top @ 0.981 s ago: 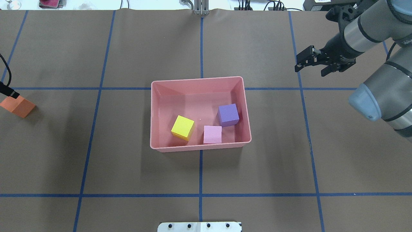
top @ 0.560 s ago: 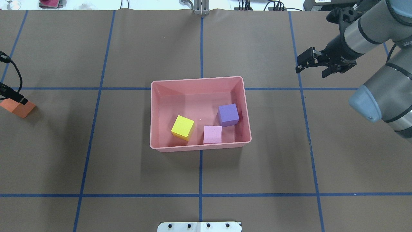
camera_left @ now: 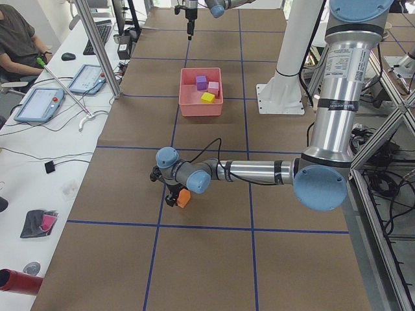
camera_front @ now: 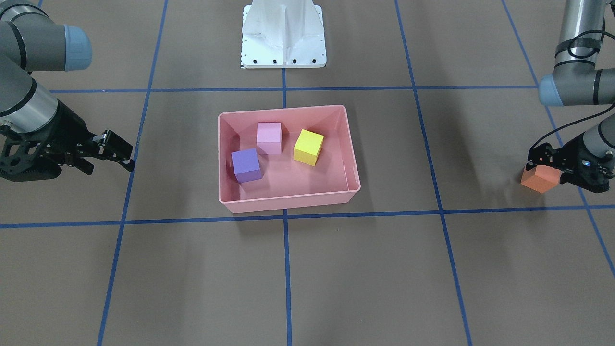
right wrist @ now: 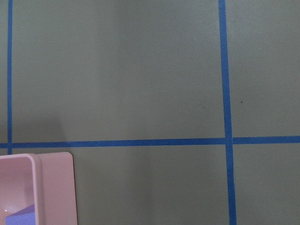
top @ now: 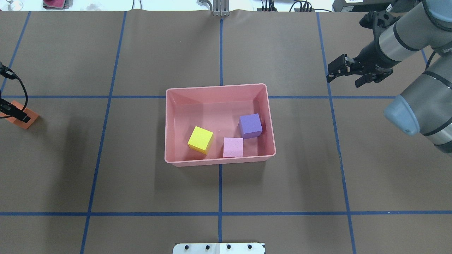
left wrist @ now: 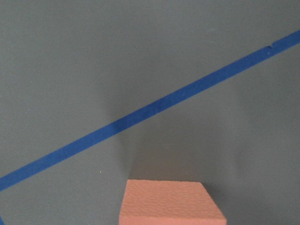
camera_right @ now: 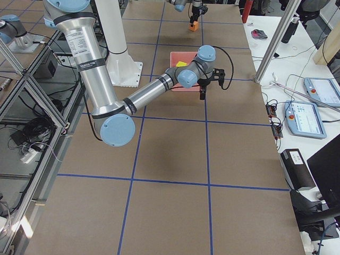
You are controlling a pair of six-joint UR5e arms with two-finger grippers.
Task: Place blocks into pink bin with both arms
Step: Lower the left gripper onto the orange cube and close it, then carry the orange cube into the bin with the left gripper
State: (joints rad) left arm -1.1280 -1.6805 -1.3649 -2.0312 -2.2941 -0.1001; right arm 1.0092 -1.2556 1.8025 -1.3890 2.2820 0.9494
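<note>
The pink bin [top: 219, 161] sits mid-table and holds three blocks: yellow [top: 200, 139], light pink [top: 233, 147] and purple [top: 250, 125]. The orange block [camera_front: 540, 179] rests on the mat far out on my left side, also visible as the orange block [top: 28, 119] and the orange block [left wrist: 171, 201]. My left gripper [camera_front: 552, 168] is low over it, open, with a finger on each side. My right gripper [top: 342, 80] hangs open and empty beyond the bin's far right corner. The right wrist view catches that bin corner [right wrist: 51, 187].
Blue tape lines grid the brown mat. The white pedestal base [camera_front: 283, 33] stands behind the bin on the robot's side. A side bench with tablets [camera_left: 42, 103] and a seated person [camera_left: 13, 39] lies past the table's far edge.
My left gripper has come down over the orange block and now covers part of it. My right gripper has drifted slightly right, away from the bin. The bin's blocks have not moved.
</note>
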